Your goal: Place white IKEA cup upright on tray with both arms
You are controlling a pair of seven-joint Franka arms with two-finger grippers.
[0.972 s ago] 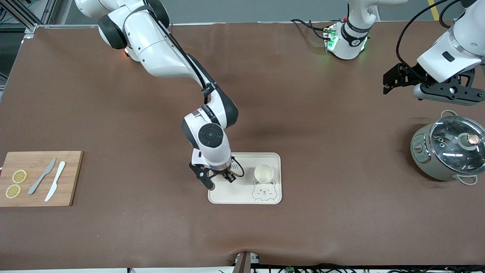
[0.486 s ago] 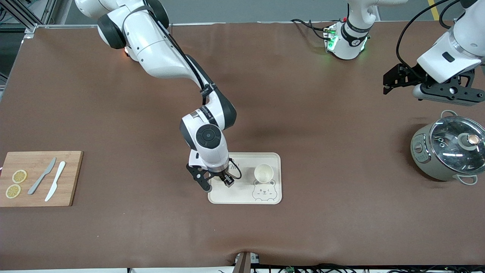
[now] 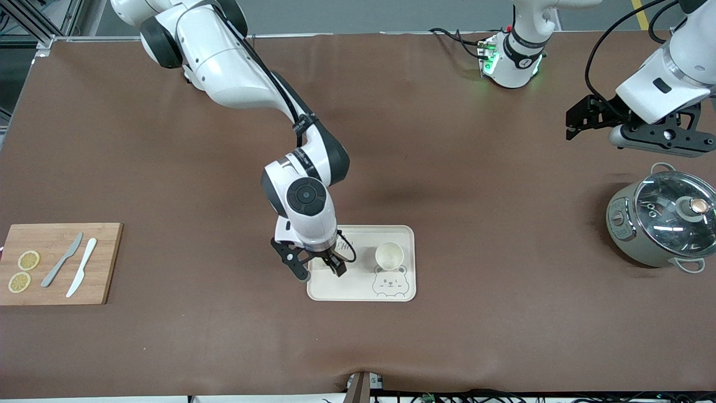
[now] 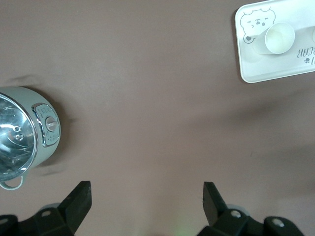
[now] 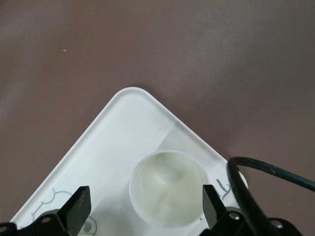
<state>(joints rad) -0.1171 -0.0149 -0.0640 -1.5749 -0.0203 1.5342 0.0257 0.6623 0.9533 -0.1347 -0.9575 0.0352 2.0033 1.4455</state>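
The white cup [image 3: 389, 256] stands upright, mouth up, on the cream tray [image 3: 358, 286], just above the bear drawing. My right gripper [image 3: 320, 272] hangs open over the tray's end nearest the right arm, a short way from the cup and touching nothing. In the right wrist view the cup [image 5: 170, 194] shows ahead of the open right gripper [image 5: 145, 201], on the tray [image 5: 118, 142]. My left gripper [image 3: 570, 126] waits open and empty in the air near the pot. The left wrist view has the left gripper [image 4: 147, 196] over bare table, with cup [image 4: 279, 38] and tray [image 4: 256, 66] far off.
A grey pot with a glass lid [image 3: 660, 224] stands at the left arm's end, also seen as the pot [image 4: 22, 132]. A wooden cutting board [image 3: 103, 263] with two knives and lemon slices lies at the right arm's end.
My right arm has drawn back a little from the cup, toward the right arm's end of the tray. Cup, tray and left arm have stayed put.
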